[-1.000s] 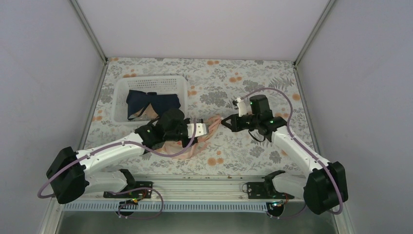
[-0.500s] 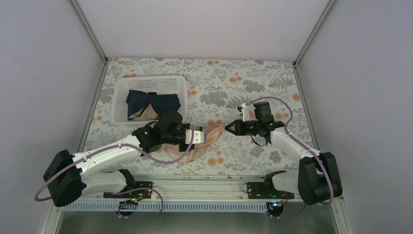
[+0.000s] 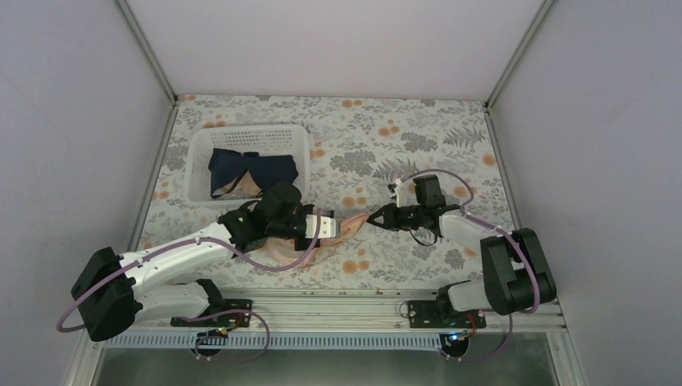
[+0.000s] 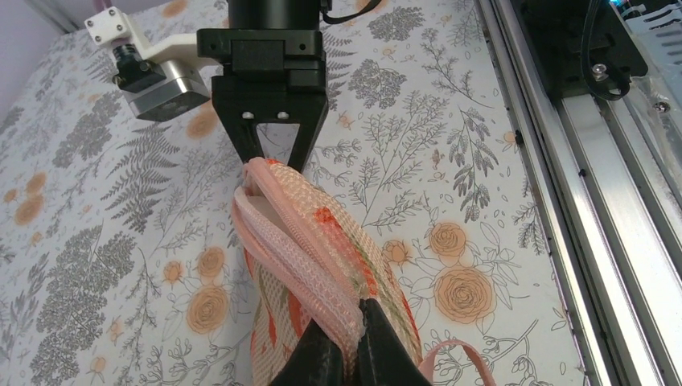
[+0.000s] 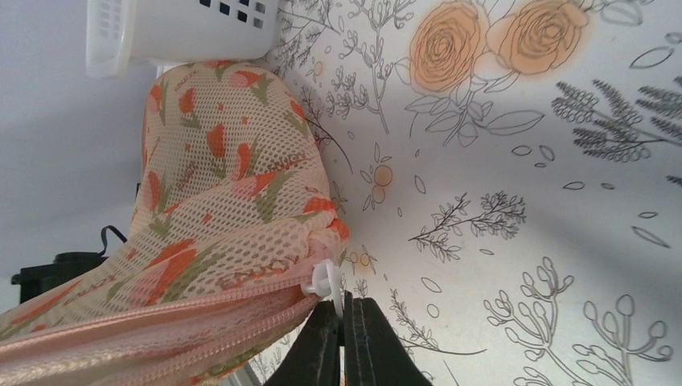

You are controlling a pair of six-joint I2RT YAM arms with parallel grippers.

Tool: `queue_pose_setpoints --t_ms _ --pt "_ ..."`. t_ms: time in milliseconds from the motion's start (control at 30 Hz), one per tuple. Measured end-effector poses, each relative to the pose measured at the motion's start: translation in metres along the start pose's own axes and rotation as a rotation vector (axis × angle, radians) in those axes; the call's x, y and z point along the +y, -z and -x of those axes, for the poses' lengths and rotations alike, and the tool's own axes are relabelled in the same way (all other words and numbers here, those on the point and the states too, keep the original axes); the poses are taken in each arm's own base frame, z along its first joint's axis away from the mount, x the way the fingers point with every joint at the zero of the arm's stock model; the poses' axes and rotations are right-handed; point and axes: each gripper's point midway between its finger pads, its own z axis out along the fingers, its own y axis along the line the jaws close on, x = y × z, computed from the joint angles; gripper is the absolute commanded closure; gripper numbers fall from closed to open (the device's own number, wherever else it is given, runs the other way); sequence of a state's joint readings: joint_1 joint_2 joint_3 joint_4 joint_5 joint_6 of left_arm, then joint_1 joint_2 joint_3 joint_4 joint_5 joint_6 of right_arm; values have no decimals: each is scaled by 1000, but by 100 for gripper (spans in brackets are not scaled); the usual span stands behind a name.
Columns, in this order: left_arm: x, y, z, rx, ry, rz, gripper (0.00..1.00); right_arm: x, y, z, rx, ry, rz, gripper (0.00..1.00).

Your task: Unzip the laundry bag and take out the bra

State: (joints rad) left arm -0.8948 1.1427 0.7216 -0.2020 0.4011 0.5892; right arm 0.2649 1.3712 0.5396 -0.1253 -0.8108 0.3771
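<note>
Mesh pulled taut links the two arms: the peach-pink, oval laundry bag [image 3: 347,223] with red-orange leaf print and pink zip edging spans the middle of the grey-and-orange floral surface [image 3: 418,121]. Its wider end bunches under the left arm toward 7 o'clock.

The left pincer [image 3: 336,227] is clenched on the bag's pink zip edging, the fabric squeezed between its black fingertips in the left wrist view. At 3 o'clock from it, just beside, the right pincer [image 3: 374,219] points back at 9 o'clock. It is clamped tight on the small white plastic zip pull [image 5: 324,280] at the bag's tip. How far the zip is parted I cannot tell.

At 10 o'clock from the bag, near but apart, sits the white slotted plastic basket [image 3: 299,137] holding a navy-blue cloth [image 3: 253,170]. It lies close to the surface's 9 o'clock edge, beside the grey wall.

Toward 6 o'clock the bag lies near the silver aluminium rail [image 3: 338,301] along the surface's near edge, so room is tight there. Open flowered surface runs from 12 round to 3 o'clock, up to the back wall and the right-hand wall. The right arm's elbow sits at 4 o'clock, near the surface's right edge.
</note>
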Motion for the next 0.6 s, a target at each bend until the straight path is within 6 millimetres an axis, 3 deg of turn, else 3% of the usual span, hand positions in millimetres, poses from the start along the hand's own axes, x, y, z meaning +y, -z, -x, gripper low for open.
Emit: queue_pose_setpoints --t_ms 600 --pt "15 12 8 -31 20 42 98 -1 -9 -11 51 -16 61 96"
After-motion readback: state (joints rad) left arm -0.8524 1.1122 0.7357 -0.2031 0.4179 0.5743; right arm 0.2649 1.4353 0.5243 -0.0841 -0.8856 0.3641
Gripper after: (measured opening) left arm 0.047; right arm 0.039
